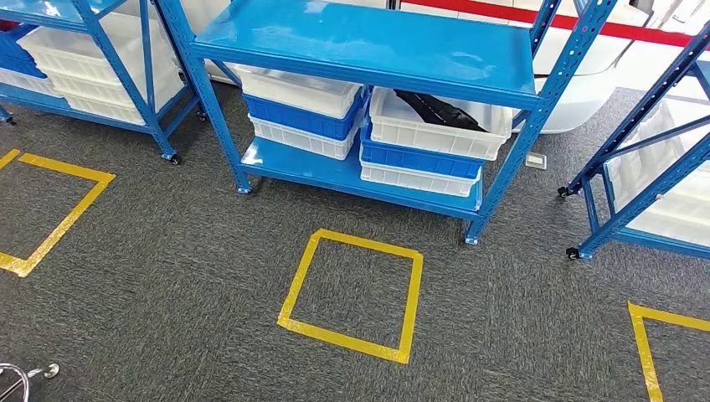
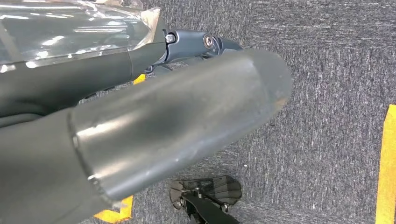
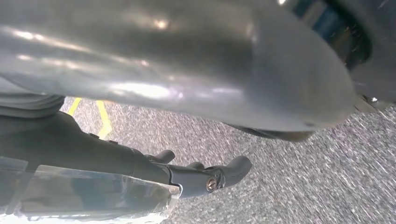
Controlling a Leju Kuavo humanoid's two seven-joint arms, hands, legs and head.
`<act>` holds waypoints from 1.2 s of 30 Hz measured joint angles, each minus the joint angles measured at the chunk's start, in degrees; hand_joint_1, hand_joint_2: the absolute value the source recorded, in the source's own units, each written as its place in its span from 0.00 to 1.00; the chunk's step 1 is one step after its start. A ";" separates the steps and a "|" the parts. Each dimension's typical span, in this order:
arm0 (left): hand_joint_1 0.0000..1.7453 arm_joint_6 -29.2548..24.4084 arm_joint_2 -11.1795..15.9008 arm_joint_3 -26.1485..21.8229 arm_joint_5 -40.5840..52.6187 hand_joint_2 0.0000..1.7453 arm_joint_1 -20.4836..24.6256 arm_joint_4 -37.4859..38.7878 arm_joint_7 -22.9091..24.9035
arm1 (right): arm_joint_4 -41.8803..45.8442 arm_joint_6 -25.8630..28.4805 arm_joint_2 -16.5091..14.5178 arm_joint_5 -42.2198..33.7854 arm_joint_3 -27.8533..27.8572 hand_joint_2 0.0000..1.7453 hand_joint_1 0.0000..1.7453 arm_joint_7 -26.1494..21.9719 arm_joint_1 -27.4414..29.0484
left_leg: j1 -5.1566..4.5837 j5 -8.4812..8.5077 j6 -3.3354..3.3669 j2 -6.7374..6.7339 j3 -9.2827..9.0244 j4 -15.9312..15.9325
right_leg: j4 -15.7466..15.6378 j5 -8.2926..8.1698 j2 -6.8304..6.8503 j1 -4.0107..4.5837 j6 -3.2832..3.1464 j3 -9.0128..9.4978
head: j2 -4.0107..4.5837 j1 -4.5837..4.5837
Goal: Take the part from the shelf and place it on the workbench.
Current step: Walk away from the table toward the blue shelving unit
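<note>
Yellow tape squares (image 1: pixel 352 295) mark the grey carpet (image 1: pixel 167 276); a red-and-white barrier (image 1: pixel 636 33) runs behind; a white floor socket (image 1: pixel 536 161) lies near.

Glossy grey thumb (image 2: pixel 177 126); seemingly dark fingers (image 2: pixel 196 44)

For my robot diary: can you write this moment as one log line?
stage: facing blue shelf | part: black part in white bin | left hand: empty | right hand: empty

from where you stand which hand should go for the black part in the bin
Right, tentatively. The black part lies in the top white bin right of the shelf's centre. Left hand and right hand both hang over carpet, holding nothing.
</note>
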State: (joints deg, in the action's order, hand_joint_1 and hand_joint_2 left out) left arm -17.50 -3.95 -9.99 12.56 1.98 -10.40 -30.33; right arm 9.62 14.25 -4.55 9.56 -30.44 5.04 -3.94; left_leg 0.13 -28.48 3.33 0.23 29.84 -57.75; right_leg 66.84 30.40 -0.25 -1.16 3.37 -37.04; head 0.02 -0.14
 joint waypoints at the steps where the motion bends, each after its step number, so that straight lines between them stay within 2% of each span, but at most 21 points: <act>1: 0.00 -0.01 -0.01 0.00 -0.02 0.00 -0.02 0.01 -0.01 | 0.00 0.00 0.02 0.06 -0.01 0.00 0.00 0.01 0.03 | -0.04 -0.44 -0.32 -0.01 -0.46 -0.09 | -3.60 -1.93 0.20 -0.06 0.33 1.03 | 0.00 0.01; 3: 0.00 -0.04 0.01 0.00 -0.08 0.00 -0.01 0.02 -0.10 | 0.00 -0.01 0.03 0.15 -0.02 0.00 0.00 0.00 -0.08 | -0.16 -1.21 -1.11 -0.10 -1.02 -0.18 | -7.61 -3.37 0.68 0.20 -0.31 2.39 | 0.00 0.02; 5: 0.00 -0.06 0.02 -0.01 -0.17 0.00 -0.01 0.02 -0.31 | 0.00 -0.03 0.03 0.22 -0.03 0.00 0.00 -0.01 -0.07 | -0.07 -1.54 -1.83 -0.18 -1.39 -0.91 | -7.88 -3.25 0.69 0.24 -1.96 3.02 | -0.01 -0.02; 7: 0.00 -0.12 0.00 -0.01 -0.32 0.00 0.02 0.02 -0.54 | 0.00 -0.04 0.09 0.33 -0.04 0.00 0.00 -0.02 -0.06 | 0.30 -2.16 -2.36 -0.21 -1.30 -2.96 | -8.15 -3.60 0.49 -0.12 -3.03 4.21 | -0.01 -0.08; 8: 0.00 -0.16 -0.03 -0.01 -0.37 0.00 0.07 0.02 -0.63 | 0.00 -0.05 0.14 0.41 -0.04 0.00 0.00 -0.01 -0.17 | 0.48 -3.04 -2.59 -0.19 -0.49 -4.86 | -8.22 -3.43 0.45 -0.19 -3.44 4.88 | -0.01 -0.14; 11: 0.00 -0.25 -0.09 -0.01 -0.44 0.00 0.10 0.02 -0.79 | 0.00 -0.06 0.18 0.62 -0.09 0.00 0.00 0.06 -0.52 | 0.69 -6.83 -3.31 -0.09 4.51 -12.86 | -8.26 -2.93 0.37 -0.02 -4.17 5.43 | 0.00 -0.22; 12: 0.00 -0.28 -0.09 -0.01 -0.45 0.00 0.07 0.02 -0.80 | 0.00 -0.06 0.17 0.64 -0.11 0.00 0.00 0.09 -0.54 | 0.74 -7.67 -3.53 -0.09 6.11 -14.72 | -8.25 -2.75 0.30 0.01 -4.21 5.54 | 0.00 -0.23; 14: 0.00 -0.34 -0.07 -0.03 -0.49 0.00 -0.02 0.02 -0.80 | 0.00 -0.05 0.17 0.66 -0.18 0.00 0.00 0.13 -0.37 | 0.98 -6.42 -3.73 -0.11 7.56 -14.30 | -8.24 -2.15 0.15 -0.02 -4.03 6.10 | 0.00 -0.26; 15: 0.00 -0.37 -0.06 -0.04 -0.50 0.00 -0.04 0.02 -0.80 | 0.00 -0.04 0.17 0.67 -0.23 0.00 0.00 0.15 -0.29 | 1.14 -4.59 -3.77 -0.13 7.48 -12.38 | -8.24 -1.82 0.07 -0.07 -3.87 6.52 | 0.00 -0.26; 16: 0.00 -0.38 -0.05 -0.04 -0.51 0.00 -0.05 0.02 -0.80 | 0.00 -0.04 0.17 0.68 -0.29 0.00 0.00 0.16 -0.25 | 1.30 -1.91 -3.75 -0.15 6.60 -9.07 | -8.24 -1.44 0.03 -0.13 -3.66 6.98 | 0.00 -0.27; 17: 0.00 -0.38 -0.05 -0.04 -0.51 0.00 -0.05 0.03 -0.79 | 0.00 -0.04 0.17 0.68 -0.34 0.00 0.00 0.16 -0.28 | 1.32 -0.18 -3.66 -0.14 5.73 -6.39 | -8.26 -1.17 0.01 -0.13 -3.44 7.32 | 0.00 -0.25; 19: 0.00 -0.38 -0.07 -0.03 -0.51 0.00 0.00 0.06 -0.79 | 0.00 -0.04 0.16 0.72 -0.42 0.00 0.00 0.16 -0.48 | 1.01 -0.35 -3.10 -0.18 4.86 -3.13 | -8.40 -0.57 -0.07 0.05 -2.76 7.69 | 0.00 -0.30; 21: 0.00 -0.40 -0.07 -0.04 -0.53 0.00 -0.12 0.09 -0.72 | 0.00 -0.03 0.14 0.75 -0.46 0.00 0.00 0.17 -0.57 | 0.64 -1.49 -2.03 -0.04 4.72 -2.79 | -7.78 -0.44 -0.14 0.39 -1.74 8.26 | 0.00 -0.33; 23: 0.00 -0.43 -0.11 -0.06 -0.55 0.00 -0.28 0.10 -0.57 | 0.00 0.04 0.13 0.78 -0.49 0.00 0.00 0.26 -0.55 | 0.64 -0.06 -0.94 0.02 3.57 -2.18 | -6.28 0.17 -0.12 0.51 -1.09 8.61 | -0.01 -0.26; 25: 0.00 -0.48 -0.16 -0.07 -0.56 0.00 -0.15 0.11 -0.45 | 0.00 0.35 0.14 0.79 -0.51 0.00 0.00 0.42 -0.71 | 0.60 0.10 -0.27 -0.12 2.61 -1.99 | -2.43 2.18 -0.09 0.46 -1.33 6.61 | -0.01 -0.17; 27: 0.00 -0.53 -0.16 -0.07 -0.56 0.00 0.01 0.11 -0.38 | 0.00 0.91 0.10 0.77 -0.52 0.00 0.00 0.65 -0.83 | 0.38 -0.26 0.09 -0.13 2.33 -1.99 | 4.14 4.79 -0.07 0.49 -1.81 2.33 | 0.00 -0.14; 29: 0.00 -0.52 -0.15 -0.07 -0.56 0.00 0.01 0.11 -0.34 | 0.00 1.32 0.02 0.76 -0.53 0.00 0.00 0.96 -0.62 | 0.07 -0.84 0.29 0.03 1.85 -1.99 | 7.46 5.79 -0.07 0.62 -1.85 -0.94 | -0.01 -0.14; 30: 0.00 -0.49 -0.16 -0.07 -0.56 0.00 -0.04 0.11 -0.34 | 0.00 1.47 -0.03 0.76 -0.54 0.00 0.00 1.10 -0.45 | -0.12 -1.20 0.32 0.14 1.42 -1.99 | 6.30 4.91 -0.07 0.79 -1.67 -1.23 | -0.01 -0.13; 32: 0.00 -0.40 -0.20 -0.07 -0.55 0.00 -0.12 0.12 -0.37 | -0.01 1.75 -0.11 0.78 -0.56 0.00 0.00 1.28 -0.20 | -0.40 -1.98 0.28 0.29 0.47 -1.97 | -0.24 0.60 -0.03 1.29 -1.44 0.15 | -0.01 -0.13; 34: 0.00 -0.38 -0.27 -0.07 -0.54 0.00 -0.06 0.14 -0.40 | -0.02 1.93 -0.21 0.78 -0.60 0.00 0.00 1.33 -0.21 | -0.63 -2.78 -0.06 0.36 -0.24 -1.97 | -5.29 -2.02 0.09 1.77 -2.24 1.39 | 0.00 -0.17; 36: 0.00 -0.37 -0.31 -0.07 -0.52 0.00 0.04 0.14 -0.45 | -0.01 2.03 -0.40 0.79 -0.69 0.00 0.00 1.34 -0.25 | -0.70 -3.08 -0.64 0.40 -1.08 -2.29 | -6.70 -2.44 0.16 1.90 -3.37 1.88 | 0.00 -0.14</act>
State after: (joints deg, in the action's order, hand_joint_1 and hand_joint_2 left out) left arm -17.87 -4.26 -10.05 12.04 2.02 -10.26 -30.77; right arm 9.61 16.28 -4.95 10.35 -31.12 6.39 -4.19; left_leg -0.58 -31.56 2.69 0.62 28.76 -60.04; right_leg 60.14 27.96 -0.09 0.73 0.00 -35.16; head 0.02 -0.28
